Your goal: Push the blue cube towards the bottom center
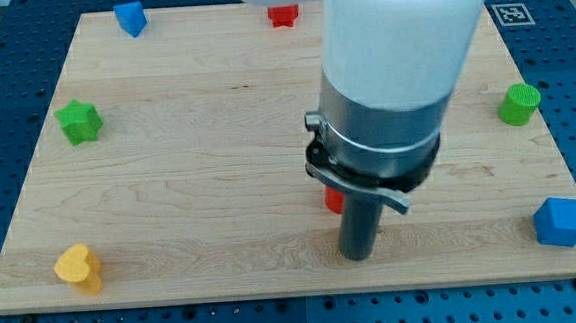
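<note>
Yellow heart-shaped block (78,267) at wooden board's (188,168) bottom-left corner. Dark rod, no jaws; tip (358,256) low centre, red block (333,200) half hidden just beside it. Blue cube (130,18) at view's top left, well apart from tip. Second blue block (560,221) bottom right.

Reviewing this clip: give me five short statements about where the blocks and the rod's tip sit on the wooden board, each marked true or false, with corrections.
1. A blue block lies near the board's bottom right corner. True.
2. The yellow heart-shaped block sits at the view's top right. False: it is at the bottom left.
3. My tip touches the bottom-right blue block. False: it is well to that block's left, near the bottom centre.
4. A red block shows partly, just left of the rod. True.
5. Both green blocks are on the view's left. False: the green star block is left, the green round block right.
</note>
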`<act>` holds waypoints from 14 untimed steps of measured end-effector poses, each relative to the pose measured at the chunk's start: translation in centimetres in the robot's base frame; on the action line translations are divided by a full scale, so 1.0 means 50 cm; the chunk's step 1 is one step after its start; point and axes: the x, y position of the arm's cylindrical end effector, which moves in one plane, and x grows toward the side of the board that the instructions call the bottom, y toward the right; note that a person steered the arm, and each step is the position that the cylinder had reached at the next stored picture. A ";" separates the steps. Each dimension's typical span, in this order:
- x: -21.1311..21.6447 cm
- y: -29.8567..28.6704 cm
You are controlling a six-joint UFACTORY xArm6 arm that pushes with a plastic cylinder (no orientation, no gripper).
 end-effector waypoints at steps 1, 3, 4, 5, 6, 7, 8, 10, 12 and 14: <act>-0.003 0.049; -0.116 0.159; -0.168 0.269; -0.135 0.459; -0.086 0.572; -0.079 0.568; -0.026 0.564; -0.006 0.481; -0.021 0.399; -0.075 0.399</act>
